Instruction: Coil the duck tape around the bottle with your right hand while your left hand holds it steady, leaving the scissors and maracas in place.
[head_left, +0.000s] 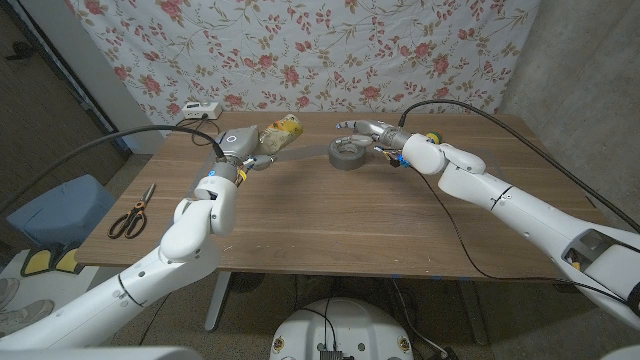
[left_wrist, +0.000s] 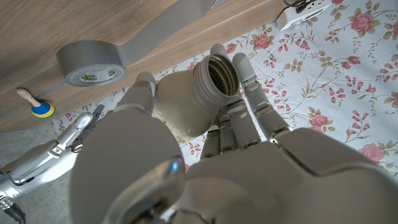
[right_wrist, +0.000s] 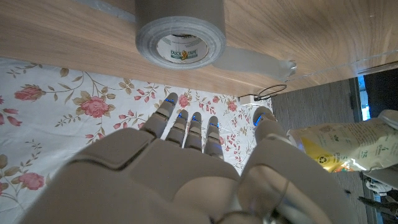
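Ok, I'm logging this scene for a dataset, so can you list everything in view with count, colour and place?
Bottle: one, pale with yellow label, far middle of table, held by left hand.
Duck tape: one grey roll, right of the bottle, a strip running from it toward the bottle.
Scissors: one pair, orange-and-black handles, table's left edge.
Maraca: one, wooden handle, blue-and-yellow head, beyond the roll.
White box: one, far left corner.
Table: one, wooden.
Left hand: grips the bottle.
Right hand: fingers spread above the roll.

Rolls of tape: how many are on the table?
1: a grey roll of duct tape standing on the wooden table, beside the right hand. Others may be hidden.
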